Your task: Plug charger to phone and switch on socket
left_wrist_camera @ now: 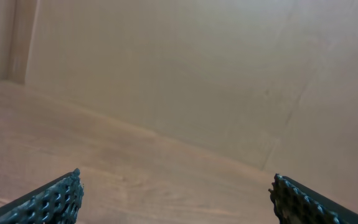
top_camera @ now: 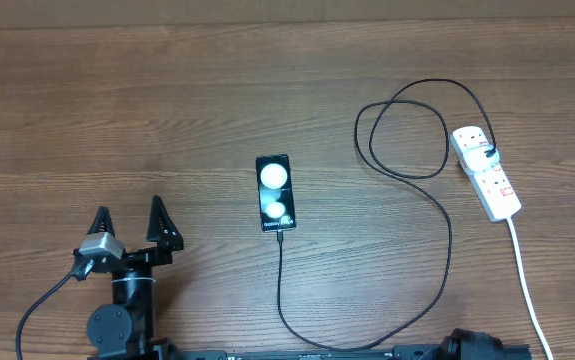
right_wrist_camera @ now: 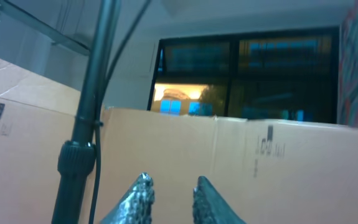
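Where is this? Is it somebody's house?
Probably a robot test room, not a home: a wooden table walled in with cardboard, a metal pole, and dark windows behind.

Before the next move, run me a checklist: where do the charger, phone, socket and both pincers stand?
1. Charger tip at phone: ok, it meets the phone's near end; whether it is fully seated, cannot tell.
2. Charger's other end in socket: ok, a black plug sits in it.
3. Socket switch on: cannot tell, too small to see.
4. Left pincer open and empty: ok.
5. Right pincer facing the socket: not ok; it points up at cardboard, with its fingers narrowly apart and empty.
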`<act>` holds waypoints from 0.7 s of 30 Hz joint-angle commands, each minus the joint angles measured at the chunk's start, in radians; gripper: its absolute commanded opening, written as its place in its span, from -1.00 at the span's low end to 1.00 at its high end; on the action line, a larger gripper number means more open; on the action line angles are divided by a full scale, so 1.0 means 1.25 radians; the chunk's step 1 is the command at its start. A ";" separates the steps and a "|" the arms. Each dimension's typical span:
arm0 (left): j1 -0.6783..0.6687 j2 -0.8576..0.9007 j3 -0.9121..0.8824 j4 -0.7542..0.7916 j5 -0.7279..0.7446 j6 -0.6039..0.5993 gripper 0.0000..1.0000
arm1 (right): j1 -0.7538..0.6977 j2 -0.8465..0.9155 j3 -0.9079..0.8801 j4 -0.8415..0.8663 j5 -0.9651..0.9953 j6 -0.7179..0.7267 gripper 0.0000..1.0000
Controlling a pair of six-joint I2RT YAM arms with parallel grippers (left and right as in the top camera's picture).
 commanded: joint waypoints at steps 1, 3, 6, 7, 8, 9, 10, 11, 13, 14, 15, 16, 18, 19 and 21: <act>0.003 -0.009 -0.005 -0.002 0.005 -0.007 0.99 | -0.005 -0.009 0.004 0.032 0.008 -0.005 -0.44; 0.003 -0.009 -0.005 -0.025 0.005 -0.007 0.99 | -0.005 -0.009 0.004 0.070 0.008 -0.005 -0.22; 0.003 -0.009 -0.005 -0.095 0.005 -0.007 0.99 | -0.005 -0.009 0.002 0.128 0.008 -0.005 0.63; 0.003 -0.009 -0.005 -0.119 0.005 -0.007 0.99 | -0.005 -0.009 -0.003 0.150 0.008 -0.005 1.00; 0.003 -0.009 -0.005 -0.147 0.005 -0.007 0.99 | -0.006 -0.009 -0.011 0.175 0.008 -0.005 1.00; 0.003 -0.008 -0.005 -0.153 0.000 -0.007 0.99 | -0.008 -0.009 -0.023 0.203 0.009 -0.005 1.00; 0.003 -0.006 -0.005 -0.153 -0.001 -0.007 0.99 | -0.009 -0.009 -0.035 0.225 0.009 -0.005 1.00; 0.003 -0.006 -0.005 -0.155 -0.001 -0.007 0.99 | -0.011 -0.009 -0.051 0.246 0.009 -0.005 0.99; 0.003 -0.006 -0.005 -0.154 -0.001 -0.007 1.00 | -0.015 -0.009 -0.096 0.275 0.031 -0.005 1.00; 0.003 -0.006 -0.005 -0.154 -0.001 -0.007 0.99 | -0.019 -0.009 -0.127 0.284 0.047 -0.004 1.00; 0.003 -0.006 -0.005 -0.154 -0.001 -0.007 0.99 | -0.022 -0.008 -0.154 0.288 0.060 -0.003 1.00; 0.003 -0.006 -0.005 -0.154 -0.001 -0.007 1.00 | -0.025 -0.005 -0.185 0.289 0.071 -0.001 1.00; 0.003 -0.006 -0.005 -0.154 -0.001 -0.007 0.99 | -0.029 0.002 -0.256 0.289 0.099 -0.001 0.99; 0.003 -0.006 -0.005 -0.154 -0.001 -0.007 0.99 | -0.029 0.006 -0.292 0.292 0.112 -0.001 1.00; 0.003 -0.006 -0.005 -0.154 -0.001 -0.007 0.99 | -0.028 0.018 -0.371 0.309 0.127 0.002 1.00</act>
